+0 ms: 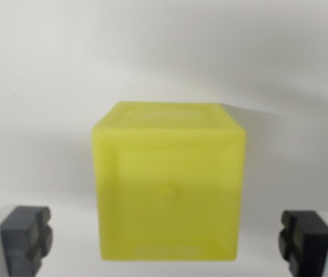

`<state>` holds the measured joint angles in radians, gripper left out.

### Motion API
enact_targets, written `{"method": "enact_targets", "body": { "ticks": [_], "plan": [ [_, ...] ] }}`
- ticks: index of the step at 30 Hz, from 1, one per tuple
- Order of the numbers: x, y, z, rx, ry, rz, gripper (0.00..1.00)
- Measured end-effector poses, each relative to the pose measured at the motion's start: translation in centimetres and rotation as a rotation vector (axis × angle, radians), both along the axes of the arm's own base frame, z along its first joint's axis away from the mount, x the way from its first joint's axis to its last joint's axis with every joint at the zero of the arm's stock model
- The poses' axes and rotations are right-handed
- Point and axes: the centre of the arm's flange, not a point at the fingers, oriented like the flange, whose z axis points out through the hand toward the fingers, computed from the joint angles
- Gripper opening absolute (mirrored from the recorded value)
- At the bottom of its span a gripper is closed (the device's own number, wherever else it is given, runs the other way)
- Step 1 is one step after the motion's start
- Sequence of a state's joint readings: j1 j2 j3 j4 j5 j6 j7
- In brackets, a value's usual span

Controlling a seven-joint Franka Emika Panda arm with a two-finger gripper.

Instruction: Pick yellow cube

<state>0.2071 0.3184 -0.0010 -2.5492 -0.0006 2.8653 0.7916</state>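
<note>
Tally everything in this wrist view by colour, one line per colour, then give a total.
Yellow: 1, the yellow cube
Dark grey: 2, the gripper fingers, one on each side of the cube, apart from it
Total: 3

Yellow cube (168, 184): bright lime-tinged yellow all over, slightly translucent, paler on the top face, deeper and more saturated on the front. Faint tone-on-tone framing along the front edges, a dim round mark at mid-face, otherwise plain. Gripper (167, 245): dark charcoal grey fingertips (26, 236), matte, unpatterned, one at each lower corner of the wrist view. Worktop (48, 86): plain off-white to light grey, soft darker grey shading toward the wrist view's right.
</note>
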Motion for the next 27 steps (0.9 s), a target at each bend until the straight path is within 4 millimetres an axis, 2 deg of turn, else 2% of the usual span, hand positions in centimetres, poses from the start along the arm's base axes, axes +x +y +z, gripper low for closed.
{"method": "enact_targets", "body": {
  "ticks": [17, 18, 22, 27],
  "plan": [
    [0.0, 0.0, -3.9, 0.000, -0.001, 0.001, 1.00],
    [0.0, 0.0, -3.9, 0.001, -0.001, 0.001, 0.00],
    [0.0, 0.0, -3.7, 0.001, -0.001, 0.001, 0.00],
    [0.0, 0.0, -2.6, 0.001, -0.001, 0.001, 0.00]
  ]
}}
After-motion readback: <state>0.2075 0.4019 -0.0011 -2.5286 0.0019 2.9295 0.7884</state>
